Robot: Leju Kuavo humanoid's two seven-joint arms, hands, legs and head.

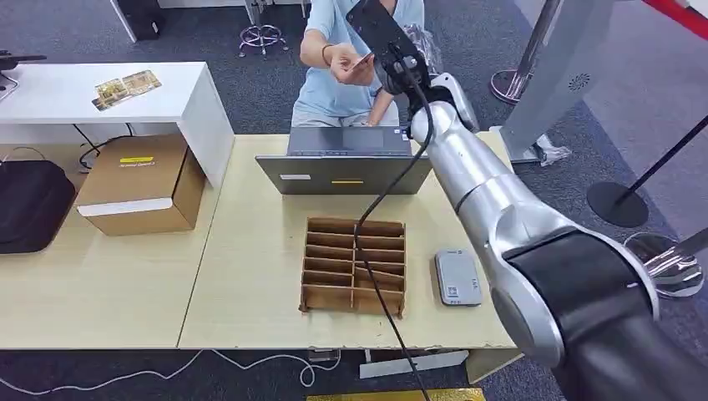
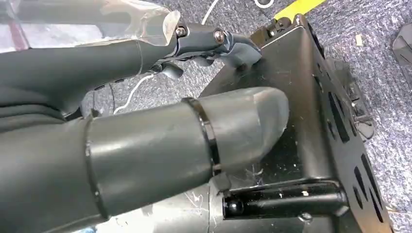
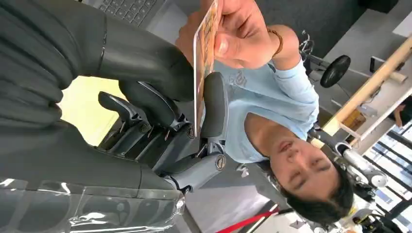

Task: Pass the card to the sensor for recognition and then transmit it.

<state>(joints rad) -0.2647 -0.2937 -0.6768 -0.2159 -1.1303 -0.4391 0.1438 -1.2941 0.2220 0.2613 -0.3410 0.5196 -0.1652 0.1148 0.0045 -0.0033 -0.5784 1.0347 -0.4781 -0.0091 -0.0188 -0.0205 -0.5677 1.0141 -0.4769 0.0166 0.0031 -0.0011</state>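
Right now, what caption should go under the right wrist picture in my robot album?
The robot's right hand and a person's hand both hold the card during the handover.

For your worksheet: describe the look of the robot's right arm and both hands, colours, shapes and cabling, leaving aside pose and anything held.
The right arm is a glossy silver tube with a black band, a black cable trailing beside it. The right hand has a thick grey thumb, dark fingers, bare screws. The left hand looks alike, a thin black ring around its thumb.
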